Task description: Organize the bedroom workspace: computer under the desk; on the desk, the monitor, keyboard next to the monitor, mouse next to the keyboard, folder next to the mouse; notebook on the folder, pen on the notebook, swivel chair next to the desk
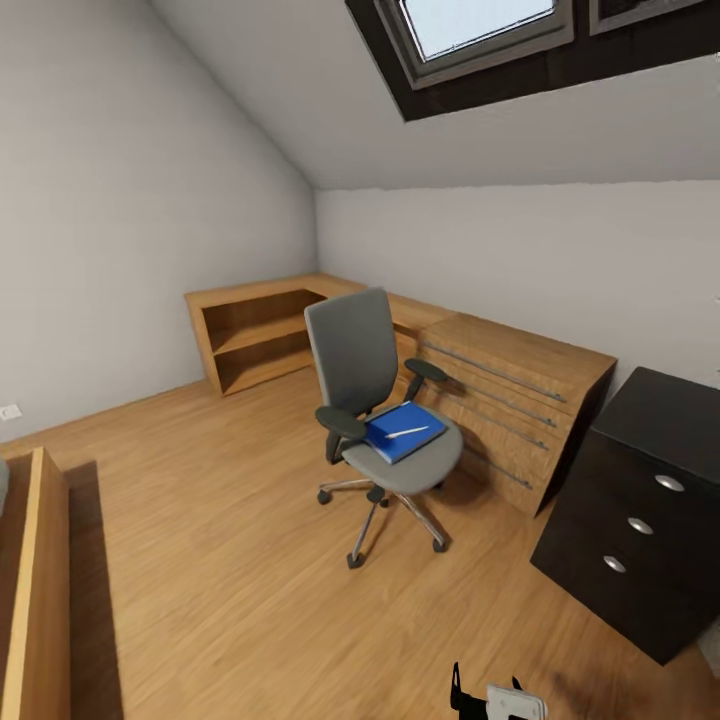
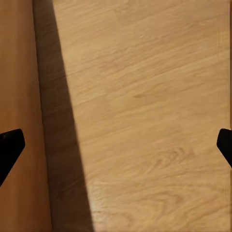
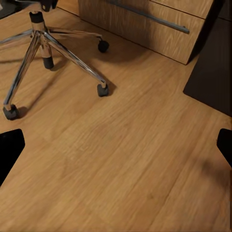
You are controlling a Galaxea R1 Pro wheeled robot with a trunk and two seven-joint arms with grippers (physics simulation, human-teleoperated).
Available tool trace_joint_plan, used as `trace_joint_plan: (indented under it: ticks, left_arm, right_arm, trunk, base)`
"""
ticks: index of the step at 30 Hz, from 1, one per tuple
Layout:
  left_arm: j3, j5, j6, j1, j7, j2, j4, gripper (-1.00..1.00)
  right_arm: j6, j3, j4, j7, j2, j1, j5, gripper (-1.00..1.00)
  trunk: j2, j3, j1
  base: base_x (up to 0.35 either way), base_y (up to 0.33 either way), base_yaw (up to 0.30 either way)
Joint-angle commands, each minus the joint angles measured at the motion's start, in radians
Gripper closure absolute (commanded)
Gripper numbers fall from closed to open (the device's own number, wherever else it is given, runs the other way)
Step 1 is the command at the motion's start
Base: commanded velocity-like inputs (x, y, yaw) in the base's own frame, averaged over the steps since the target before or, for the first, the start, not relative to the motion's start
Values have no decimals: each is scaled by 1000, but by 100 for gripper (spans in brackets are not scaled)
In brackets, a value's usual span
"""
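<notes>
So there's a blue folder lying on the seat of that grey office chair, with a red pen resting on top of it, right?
Not quite: the pen is white, not red. The head view shows it lying on the blue folder, which does rest on the seat of the grey swivel chair.

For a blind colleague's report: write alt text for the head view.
A grey swivel chair stands on a wooden floor, with a blue folder and a white pen on its seat. Behind it is a wooden chest; at right, black desk drawers.
</notes>
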Motion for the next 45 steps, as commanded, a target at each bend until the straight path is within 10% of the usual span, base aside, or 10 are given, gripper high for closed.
trace_joint_plan:
  ticks: [1, 25, 45]
  left_arm:
    - [-8, 7, -4, -1, 6, 1, -1, -100]
    - [-6, 6, -8, -1, 6, 2, 1, -100]
    - [-6, 6, -8, -1, 6, 2, 2, -100]
  right_arm:
    - [-1, -5, 1, -7, 0, -1, 11, -100]
    - [6, -5, 4, -6, 0, -1, 12, -100]
    - [6, -5, 3, 52, -1, -1, 12, -100]
  trunk:
    - [7, 2, -4]
    - [42, 18, -23]
    - [42, 19, -23]
  base:
    - [0, 0, -150]
    - [-10, 0, -246]
    - [-307, 70, -259]
